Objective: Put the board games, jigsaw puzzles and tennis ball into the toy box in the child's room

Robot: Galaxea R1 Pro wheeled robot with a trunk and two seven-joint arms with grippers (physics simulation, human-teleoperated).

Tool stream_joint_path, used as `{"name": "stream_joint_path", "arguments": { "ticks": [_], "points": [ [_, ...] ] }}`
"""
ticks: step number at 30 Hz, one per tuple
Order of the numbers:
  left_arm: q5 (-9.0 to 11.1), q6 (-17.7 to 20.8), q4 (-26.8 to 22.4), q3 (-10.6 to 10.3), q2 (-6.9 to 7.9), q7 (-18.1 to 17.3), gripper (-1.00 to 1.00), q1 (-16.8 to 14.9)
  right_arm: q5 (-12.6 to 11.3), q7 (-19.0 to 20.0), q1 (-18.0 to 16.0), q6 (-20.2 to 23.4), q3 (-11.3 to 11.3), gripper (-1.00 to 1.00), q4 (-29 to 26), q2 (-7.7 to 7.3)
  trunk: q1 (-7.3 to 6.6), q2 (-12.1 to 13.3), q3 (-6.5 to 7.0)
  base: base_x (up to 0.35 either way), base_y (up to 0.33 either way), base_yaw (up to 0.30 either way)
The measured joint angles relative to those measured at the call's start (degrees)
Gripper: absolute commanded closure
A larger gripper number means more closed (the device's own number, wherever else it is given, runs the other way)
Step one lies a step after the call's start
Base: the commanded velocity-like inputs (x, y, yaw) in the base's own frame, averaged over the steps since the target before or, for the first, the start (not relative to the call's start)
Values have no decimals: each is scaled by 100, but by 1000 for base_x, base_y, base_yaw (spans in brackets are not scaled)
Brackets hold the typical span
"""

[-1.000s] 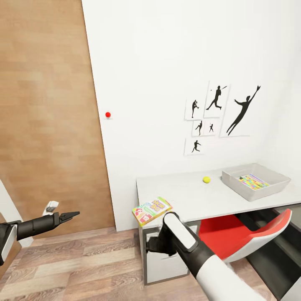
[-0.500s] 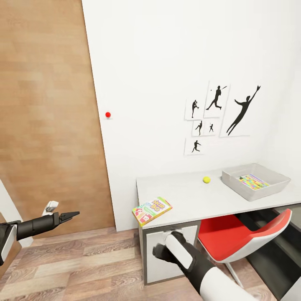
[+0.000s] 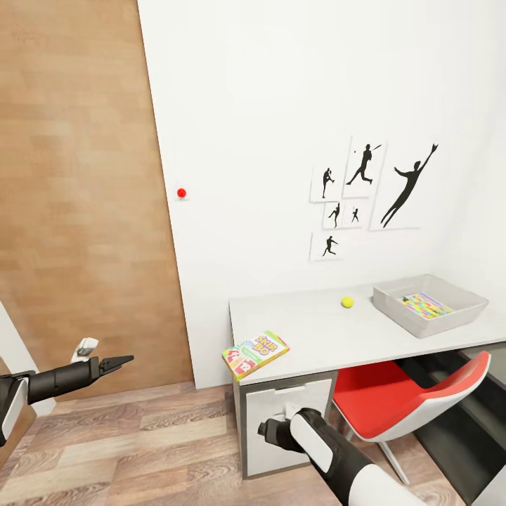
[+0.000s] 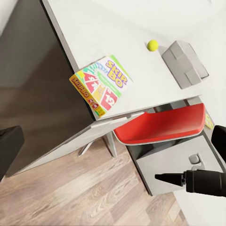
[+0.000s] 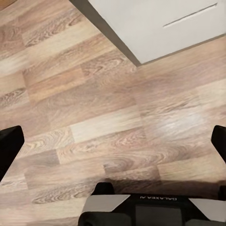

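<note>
- Overhead, SKIP-BO box [image 3: 255,353] overhung table [image 3: 316,337] corner; tennis ball [image 3: 347,301] beside toy box [image 3: 430,303] holding jigsaw puzzle [image 3: 426,305].
- Left gripper [image 3: 116,363] looked closed.
- Right gripper's [image 5: 113,150] fingers spread wide, empty, over wood floor [image 5: 94,117].

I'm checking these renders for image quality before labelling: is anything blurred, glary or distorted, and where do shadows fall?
Head view: sharp, evenly lit, no glare; the SKIP-BO box lettering reads soft, the tennis ball casts only a faint shadow. Left wrist view: wide-angle, the table edges splay steeply. Right wrist view: the wood floor grain is crisp, a dark shadow lies near the robot's base.
</note>
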Motion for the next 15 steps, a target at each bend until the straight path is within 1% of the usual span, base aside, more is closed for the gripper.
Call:
{"name": "stream_joint_path", "arguments": {
  "ticks": [4, 6, 8, 9, 13, 15],
  "points": [
    [-1, 1, 0, 0, 0, 7, -100, 0, 7, 51, 2, -11, 4, -100, -35, -27, 0, 0, 0, 0, 0, 0],
    [-3, 1, 3, -1, 0, 8, -100, 0, 6, 153, 2, 7, 9, -100, -135, -54, 0, 0, 0, 0, 0, 0],
    [-2, 1, 1, -1, 0, 9, -100, 0, 1, 376, 1, 65, 21, -100, -377, -109, 0, 0, 0, 0, 0, 0],
    [-1, 1, 0, -1, 0, 9, -100, 0, 0, 561, 4, 144, 30, -100, -577, -195, 0, 0, 0, 0, 0, 0],
    [-2, 1, 0, -1, -1, 9, -100, 0, -36, 1389, 9, 557, 21, -100, -1538, -670, 0, -1, 0, 0, 0, 0],
    [-3, 1, 0, -1, 0, 12, -100, 0, -50, 1679, 10, 617, 17, -100, -1871, -788, 0, -1, 0, 0, 0, 0]
  ]
}}
